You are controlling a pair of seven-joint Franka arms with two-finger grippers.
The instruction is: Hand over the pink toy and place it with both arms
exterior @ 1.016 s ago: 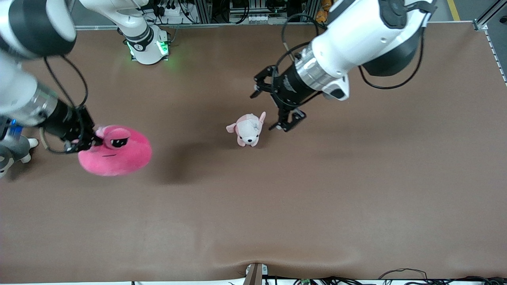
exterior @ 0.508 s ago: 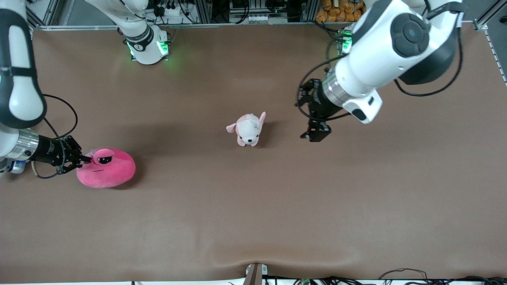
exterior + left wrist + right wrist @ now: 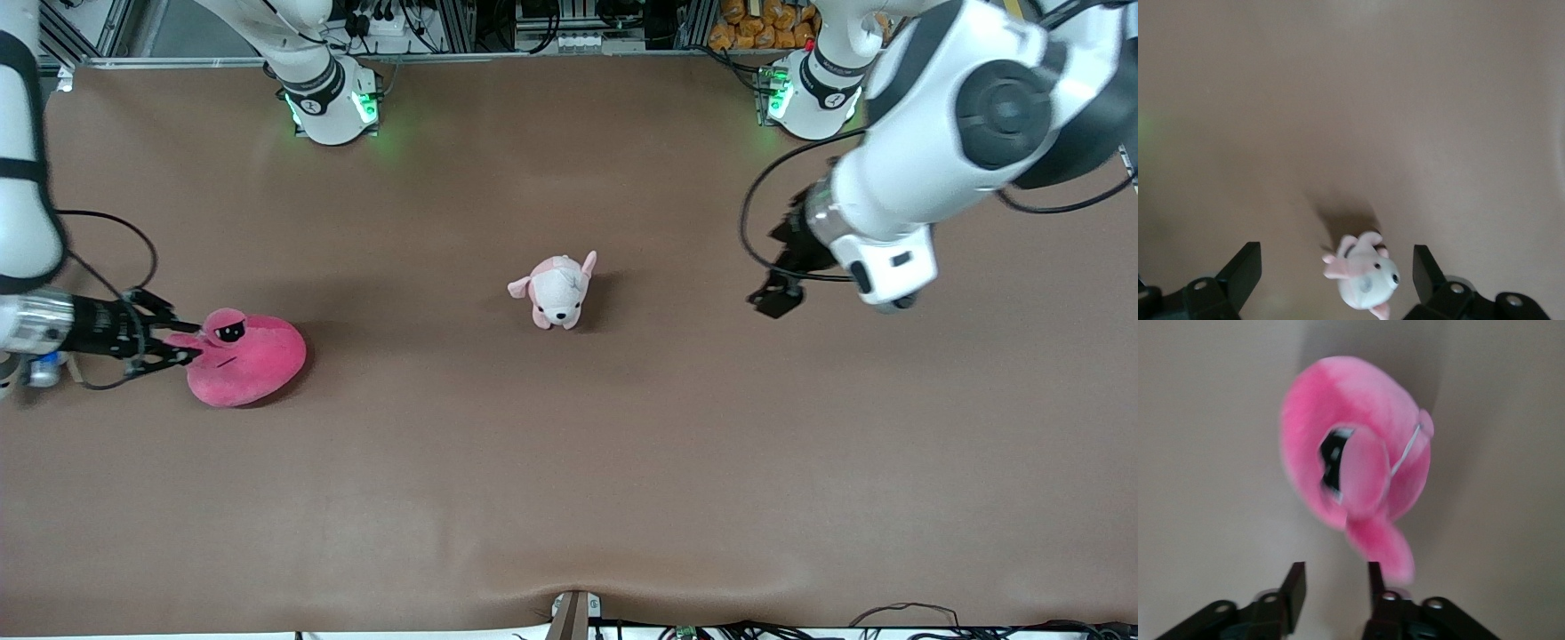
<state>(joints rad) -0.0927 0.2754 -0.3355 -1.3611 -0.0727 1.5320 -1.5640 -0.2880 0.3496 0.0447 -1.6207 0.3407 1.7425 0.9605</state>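
Note:
The pink toy (image 3: 249, 363) lies on the table near the right arm's end, one black eye showing on top. It fills the middle of the right wrist view (image 3: 1358, 447). My right gripper (image 3: 178, 348) is well up over the table and open, with nothing between the fingers (image 3: 1335, 575); a pink flap of the toy shows by one fingertip. My left gripper (image 3: 779, 299) is up over the table toward the left arm's end, open and empty, its fingers wide apart in the left wrist view (image 3: 1336, 255).
A small pale pink-and-white dog plush (image 3: 557, 291) stands at the middle of the table, also in the left wrist view (image 3: 1363, 277). Both arm bases (image 3: 331, 98) stand along the table's edge farthest from the front camera.
The right gripper lowered the pink toy toward the table and opened off it. The left arm drew back from the dog plush toward its own end of the table.

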